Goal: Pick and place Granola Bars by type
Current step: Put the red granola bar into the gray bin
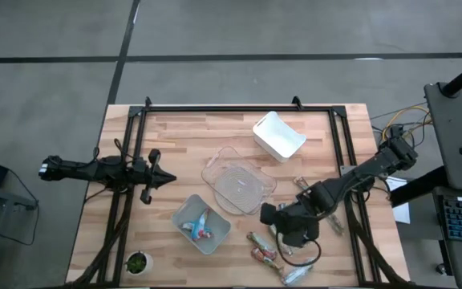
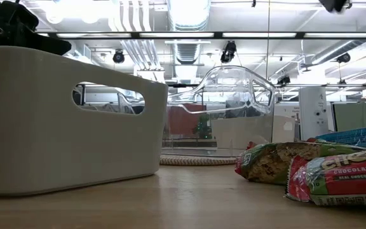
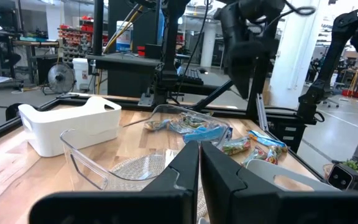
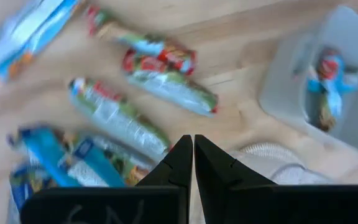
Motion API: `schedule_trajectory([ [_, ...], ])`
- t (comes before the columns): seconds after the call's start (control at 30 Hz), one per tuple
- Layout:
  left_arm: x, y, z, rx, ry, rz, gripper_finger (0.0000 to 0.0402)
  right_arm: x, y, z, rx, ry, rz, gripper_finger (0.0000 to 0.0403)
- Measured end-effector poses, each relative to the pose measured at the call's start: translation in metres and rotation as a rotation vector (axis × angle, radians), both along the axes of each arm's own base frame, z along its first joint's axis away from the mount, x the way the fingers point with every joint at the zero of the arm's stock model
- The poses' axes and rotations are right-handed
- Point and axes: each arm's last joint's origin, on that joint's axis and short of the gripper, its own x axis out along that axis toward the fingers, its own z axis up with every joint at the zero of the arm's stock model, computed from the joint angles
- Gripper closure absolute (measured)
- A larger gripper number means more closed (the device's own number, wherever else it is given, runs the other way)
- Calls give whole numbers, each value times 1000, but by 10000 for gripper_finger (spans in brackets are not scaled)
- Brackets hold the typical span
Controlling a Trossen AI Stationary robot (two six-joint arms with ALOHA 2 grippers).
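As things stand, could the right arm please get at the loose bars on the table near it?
Probably yes. The right tool hangs shut just above the loose bars, with nothing between it and them. It would have to open first. The grey bin sits off to one side.
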Motion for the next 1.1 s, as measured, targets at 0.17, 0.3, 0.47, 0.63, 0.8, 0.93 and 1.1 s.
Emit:
schedule_trajectory([
  [0.17, 0, 0, 0, 0, 0, 0, 401, -6, -1, -8, -35, 33, 143, 394],
  [0.3, 0, 0, 0, 0, 0, 0, 401, -8, 2, -16, -75, 38, 235, 394],
  [0.47, 0, 0, 0, 0, 0, 0, 401, -14, 6, -21, -121, 16, 389, 394],
  [0.63, 0, 0, 0, 0, 0, 0, 401, -19, 11, -30, -132, 21, 430, 392],
  [0.8, 0, 0, 0, 0, 0, 0, 401, -18, 14, -32, -115, -10, 430, 355],
  [0.93, 0, 0, 0, 0, 0, 0, 401, -16, 16, -32, -104, -39, 426, 306],
  [1.1, 0, 0, 0, 0, 0, 0, 401, -14, 17, -35, -104, -53, 437, 245],
])
